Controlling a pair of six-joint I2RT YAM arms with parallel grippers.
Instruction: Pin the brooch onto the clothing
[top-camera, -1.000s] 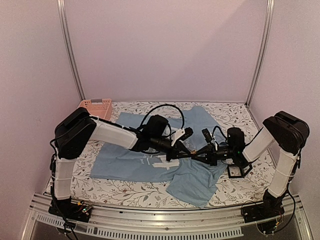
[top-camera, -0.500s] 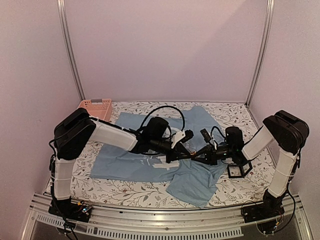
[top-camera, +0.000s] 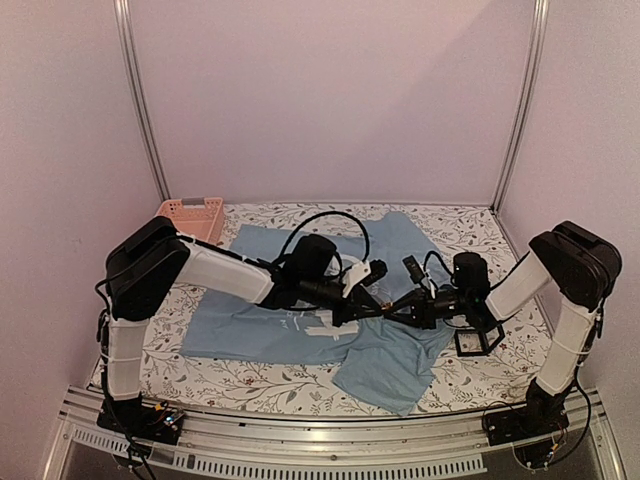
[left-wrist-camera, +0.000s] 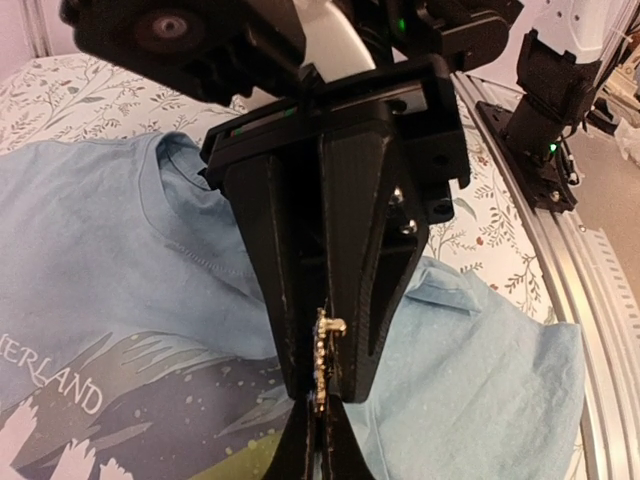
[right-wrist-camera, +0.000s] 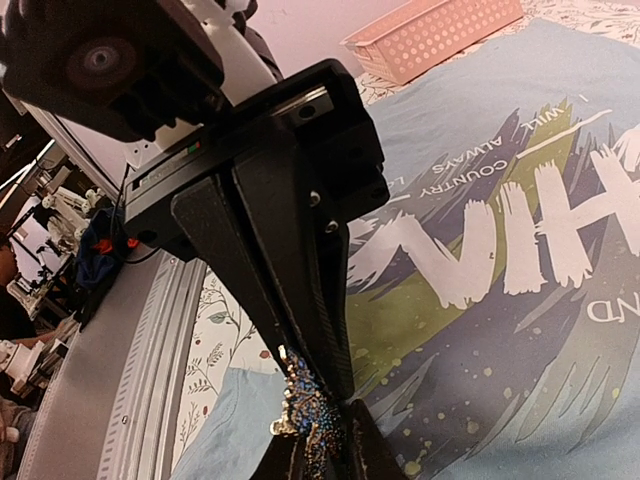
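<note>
Grippers nose to nose above the clothing, over its chest print: left gripper is clamped tight, looks like on the brooch; right gripper hugs the other end, can't tell if it's gripping. Brooch sits edge-on along the finger line, fabric straight below, both arms equally near. Black frame box is just beside the right wrist; pink basket well apart.

One table carries one shirt. Over the shirt there are two arms, the left arm and the right arm. Each has one tool, so two in all: the left tool and the right tool. One brooch is above the shirt. One basket stands behind the shirt on the left. One black box lies just right of the shirt.
</note>
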